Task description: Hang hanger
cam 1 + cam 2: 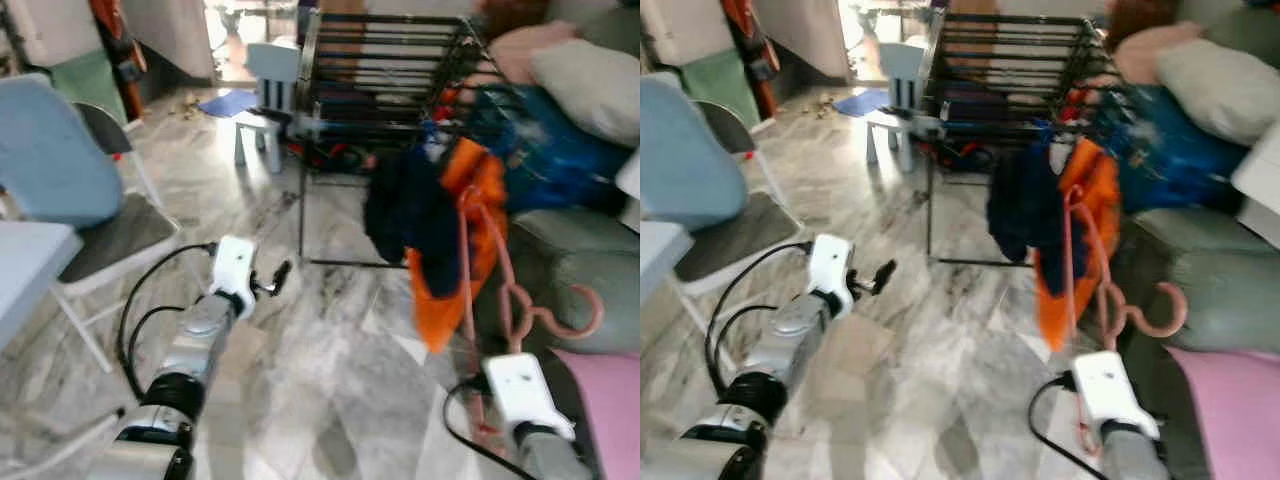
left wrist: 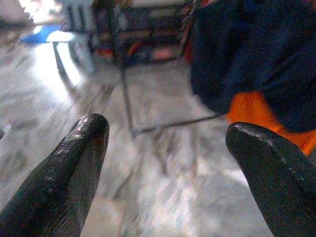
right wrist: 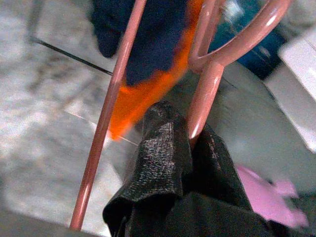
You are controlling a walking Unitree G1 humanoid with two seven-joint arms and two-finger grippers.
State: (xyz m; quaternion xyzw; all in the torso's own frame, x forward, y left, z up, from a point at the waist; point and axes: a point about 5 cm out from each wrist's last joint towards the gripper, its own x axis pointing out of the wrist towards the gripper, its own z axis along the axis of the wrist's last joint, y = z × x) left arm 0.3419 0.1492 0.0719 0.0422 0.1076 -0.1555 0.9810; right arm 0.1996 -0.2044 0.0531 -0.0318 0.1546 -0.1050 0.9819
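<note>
A pink hanger (image 1: 468,290) is held bare in front of an orange and navy garment (image 1: 440,215), and its hook (image 1: 585,312) curls out to the right over the sofa. In the right wrist view my right gripper (image 3: 190,138) is shut on the hanger (image 3: 207,89) just below the hook's neck. The garment hangs on a black wire drying rack (image 1: 390,60). My left gripper (image 1: 280,275) reaches forward high over the floor, left of the garment. In the left wrist view its fingers (image 2: 74,163) stand wide apart, open and holding nothing.
A grey-blue chair (image 1: 50,150) stands at the left and a small white chair (image 1: 265,90) farther back. On the right is a grey sofa (image 1: 570,255) with pillows (image 1: 590,85) and a blue bag (image 1: 550,150). Marble floor (image 1: 330,350) lies between my arms.
</note>
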